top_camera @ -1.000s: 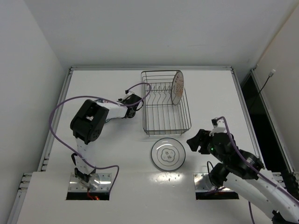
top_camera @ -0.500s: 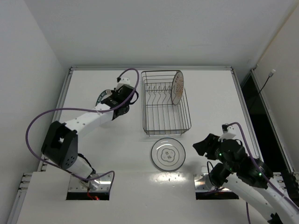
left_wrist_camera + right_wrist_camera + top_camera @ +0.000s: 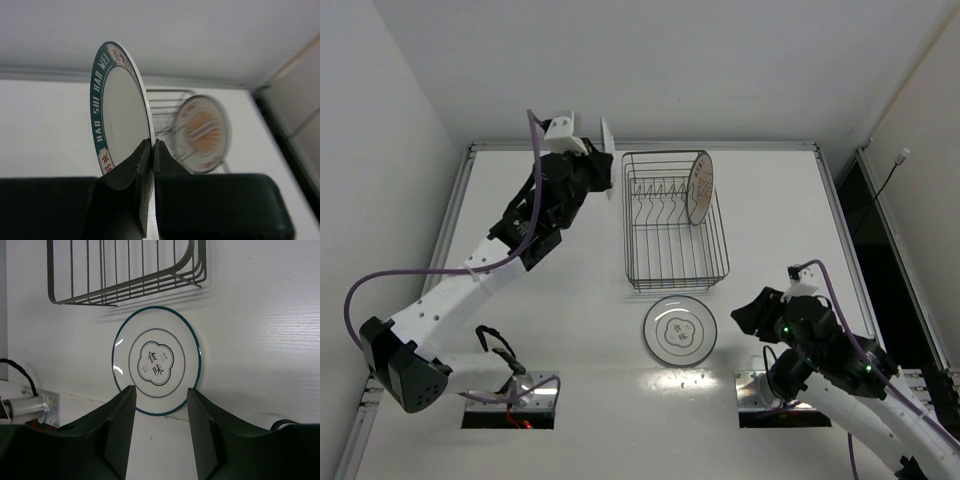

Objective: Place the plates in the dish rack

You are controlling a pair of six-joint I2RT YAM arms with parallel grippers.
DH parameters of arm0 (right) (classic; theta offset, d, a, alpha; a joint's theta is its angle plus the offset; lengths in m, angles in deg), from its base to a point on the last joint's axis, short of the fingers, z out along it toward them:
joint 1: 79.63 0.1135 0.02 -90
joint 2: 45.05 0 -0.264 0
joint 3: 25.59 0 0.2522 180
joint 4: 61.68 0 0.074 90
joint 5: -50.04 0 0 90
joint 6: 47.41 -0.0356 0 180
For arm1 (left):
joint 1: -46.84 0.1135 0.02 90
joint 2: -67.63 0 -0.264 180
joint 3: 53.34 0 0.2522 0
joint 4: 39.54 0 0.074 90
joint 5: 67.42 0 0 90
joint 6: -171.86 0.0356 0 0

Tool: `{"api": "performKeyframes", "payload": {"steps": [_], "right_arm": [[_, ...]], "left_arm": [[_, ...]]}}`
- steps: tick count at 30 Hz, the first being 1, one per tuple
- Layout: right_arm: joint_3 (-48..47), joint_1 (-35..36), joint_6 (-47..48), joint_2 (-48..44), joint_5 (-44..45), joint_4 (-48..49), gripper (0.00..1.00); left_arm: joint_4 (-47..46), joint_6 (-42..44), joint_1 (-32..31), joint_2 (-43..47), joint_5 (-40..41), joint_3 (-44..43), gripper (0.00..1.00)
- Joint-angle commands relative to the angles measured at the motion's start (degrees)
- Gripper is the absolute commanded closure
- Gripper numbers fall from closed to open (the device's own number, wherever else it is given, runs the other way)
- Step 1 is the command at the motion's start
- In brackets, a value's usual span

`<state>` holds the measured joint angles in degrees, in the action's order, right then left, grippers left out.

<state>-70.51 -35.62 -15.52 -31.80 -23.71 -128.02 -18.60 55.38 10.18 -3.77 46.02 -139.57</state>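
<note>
My left gripper [image 3: 597, 163] is raised left of the dish rack [image 3: 675, 222], shut on the lower edge of a white plate with a teal lettered rim [image 3: 116, 107], held upright on edge [image 3: 606, 143]. In the left wrist view the jaws of the left gripper [image 3: 151, 149] pinch that rim. A second plate with an orange centre [image 3: 699, 187] stands in the rack's far right end. A third plate with a thin dark ring and centre motif [image 3: 680, 329] lies flat in front of the rack. My right gripper [image 3: 748, 313] is to its right, open and empty; the right gripper [image 3: 161, 390] looks onto that plate [image 3: 156, 352].
The rack's near wire wall [image 3: 125, 285] is just beyond the flat plate. Raised table rails run along the left side [image 3: 448, 230] and the right side [image 3: 840, 230]. A dark gap [image 3: 880, 250] lies beyond the right rail.
My left arm has risen and swung toward the far left corner of the rack, carrying the plate upright. The right gripper drew back slightly toward the near edge and its jaws narrowed.
</note>
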Motion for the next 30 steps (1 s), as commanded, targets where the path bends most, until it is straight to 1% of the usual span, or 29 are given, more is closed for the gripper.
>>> {"api": "performKeyframes", "payload": {"steps": [1,2,3,4,7,8,9,10,11,13,14,18,23,27,30], "right_arm": [[0.8,-0.2,-0.9,-0.6,0.4,1.0,0.58],[0.8,-0.2,-1.4,-1.1,0.4,1.0,0.58],[0.8,-0.2,-1.4,-1.1,0.4,1.0,0.58],[0.8,-0.2,-1.4,-2.0,0.4,0.5,0.58],[1.9,-0.2,-2.0,-3.4,1.1,-0.2,0.57],[1.9,-0.2,-2.0,-4.3,1.1,-0.2,0.56],[2.5,-0.2,-2.0,-4.3,1.1,-0.2,0.56],[2.5,-0.2,-2.0,-4.3,1.1,0.4,0.56],[2.5,-0.2,-2.0,-4.3,1.1,0.4,0.56],[2.5,-0.2,-2.0,-4.3,0.5,0.4,0.56],[2.5,-0.2,-2.0,-3.6,0.5,0.4,0.56],[2.5,-0.2,-1.5,-3.1,0.5,0.4,0.55],[2.5,-0.2,-2.1,-4.9,0.5,0.4,0.55],[2.5,-0.2,-2.6,-6.7,1.1,-0.8,0.52],[3.0,-0.2,-2.6,-7.4,1.6,-0.8,0.52]], "left_arm": [[-20.7,-9.9,-1.5,-0.5,-13.6,3.2,1.0],[-23.9,-11.1,-1.5,-1.7,-15.1,4.3,1.0],[-30.1,-12.2,-1.5,-2.6,-15.6,5.3,1.0],[-32.3,-13.7,-2.2,-3.7,-15.6,5.9,1.0],[-38.9,-14.3,-3.6,-8.1,-16.3,5.9,1.0],[-40.9,-15.0,-4.2,-9.0,-16.3,7.2,1.0],[-43.1,-16.0,-4.2,-10.1,-17.5,7.8,1.0],[-47.6,-17.1,-4.2,-12.3,-18.1,7.8,1.0],[-49.6,-19.5,-4.2,-13.7,-18.8,8.4,1.0],[-54.2,-21.1,-4.2,-16.5,-21.2,8.4,1.0],[-55.0,-22.1,-4.2,-18.8,-21.8,8.4,1.0],[-55.8,-22.8,-4.2,-21.9,-20.4,7.9,1.0],[-56.4,-23.3,-3.7,-25.1,-19.8,7.9,1.0],[-57.5,-24.6,-3.1,-28.5,-19.8,7.9,1.0],[-57.0,-24.6,-3.1,-31.3,-19.8,5.5,1.0]]}}
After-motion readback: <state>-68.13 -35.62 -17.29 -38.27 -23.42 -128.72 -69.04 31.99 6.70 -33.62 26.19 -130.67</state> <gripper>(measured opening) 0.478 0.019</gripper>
